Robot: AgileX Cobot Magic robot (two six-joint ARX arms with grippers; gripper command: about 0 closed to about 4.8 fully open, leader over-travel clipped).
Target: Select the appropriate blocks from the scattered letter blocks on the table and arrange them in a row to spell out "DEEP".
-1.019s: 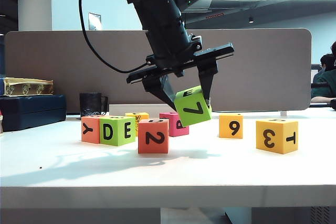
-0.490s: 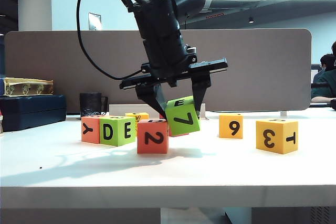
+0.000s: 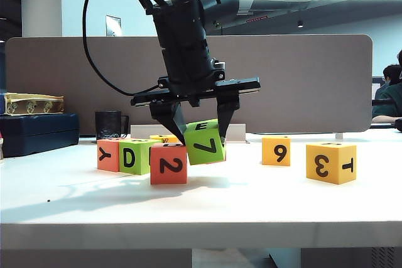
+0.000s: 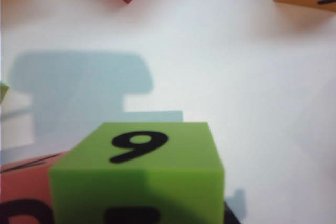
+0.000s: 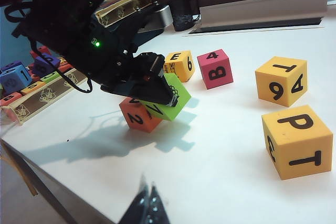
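Exterior view. The left gripper (image 3: 196,131) hangs fingers-down over the table (image 3: 201,208), its two fingers clamped on opposite sides of the green cube (image 3: 205,142), which shows "7" on the near face and "E" on top. The cube sits tilted between the fingers, its lower corner just above the tabletop. Immediately beside the gripper, touching or nearly touching the held cube, stands the salmon-orange "2" cube (image 3: 168,164); beyond that, farther from the fingers, the green "D" cube (image 3: 135,157). The yellow-orange "3/T" cube (image 3: 331,162) lies well apart on the gripper's other side. The right gripper does not appear here.

Left wrist view. The held green cube (image 4: 140,174) fills the space below the camera, a "9" on its visible face; a black fingertip just shows beside it at the bottom edge. The salmon-orange cube (image 4: 26,192) abuts it on one side.

Right wrist view. The right gripper (image 5: 147,205) shows only its fingertips, pressed together and holding nothing, well above the bare table and far from the blocks. The left gripper (image 5: 157,88) pinches the green cube (image 5: 167,102) against the "2" cube (image 5: 135,118). The "P/T" cube (image 5: 297,140) is nearest this gripper.

Handling, as a judgement: the cubes look like matte foam, so light, slightly yielding and not slippery or fragile. Flat opposite faces near mid-height give the best hold; the present tilt suggests an off-centre pinch that may let the cube swivel on release.
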